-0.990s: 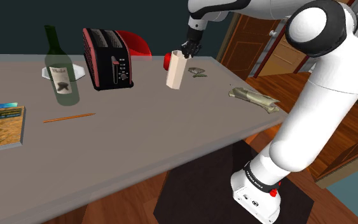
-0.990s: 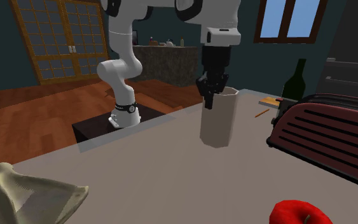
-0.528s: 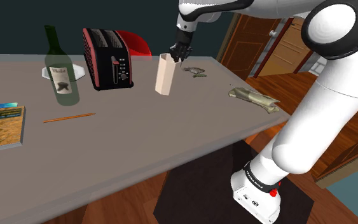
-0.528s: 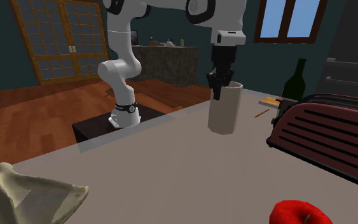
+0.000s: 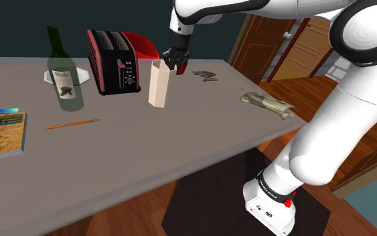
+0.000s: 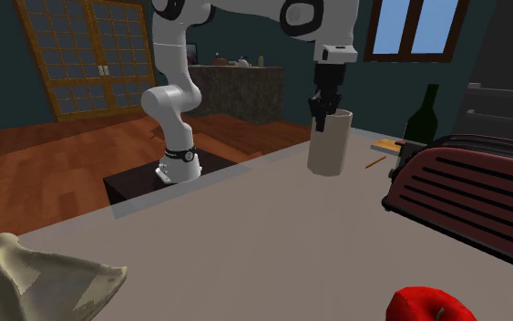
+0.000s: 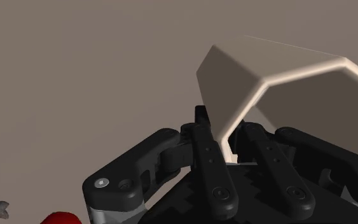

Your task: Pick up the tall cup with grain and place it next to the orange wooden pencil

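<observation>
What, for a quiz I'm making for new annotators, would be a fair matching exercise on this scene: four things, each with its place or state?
Things:
1. tall cup
2. orange pencil
3. green bottle
4. book

Places or states:
A. lying flat at the shoulder view's left edge
B. standing beside the black toaster
C. clasped at its rim by the fingers
D. lying on the table near the bottle's base

Pairs: 1-C, 2-D, 3-B, 4-A

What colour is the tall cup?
The cup is pale beige all over. The shoulder view shows it best.
</observation>
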Controlling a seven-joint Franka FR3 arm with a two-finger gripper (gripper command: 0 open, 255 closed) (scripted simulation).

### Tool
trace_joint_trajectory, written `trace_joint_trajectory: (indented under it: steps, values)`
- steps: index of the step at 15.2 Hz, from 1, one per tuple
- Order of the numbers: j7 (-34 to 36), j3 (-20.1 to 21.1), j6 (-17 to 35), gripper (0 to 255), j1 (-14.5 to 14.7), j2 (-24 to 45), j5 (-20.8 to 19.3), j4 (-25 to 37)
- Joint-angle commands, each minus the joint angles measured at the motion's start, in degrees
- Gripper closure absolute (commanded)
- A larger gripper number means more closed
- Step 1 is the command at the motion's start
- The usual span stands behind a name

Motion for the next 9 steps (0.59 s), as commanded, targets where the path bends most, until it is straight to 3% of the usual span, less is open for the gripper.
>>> trace_joint_trajectory:
  steps: [1, 9]
  values:
    - [2.8, 1.2, -0.3, 255, 1.5, 0.4, -0.1, 0.7]
    - [13.4, 5.8, -0.9, 255, 7.3, 2.3, -0.6, 3.2]
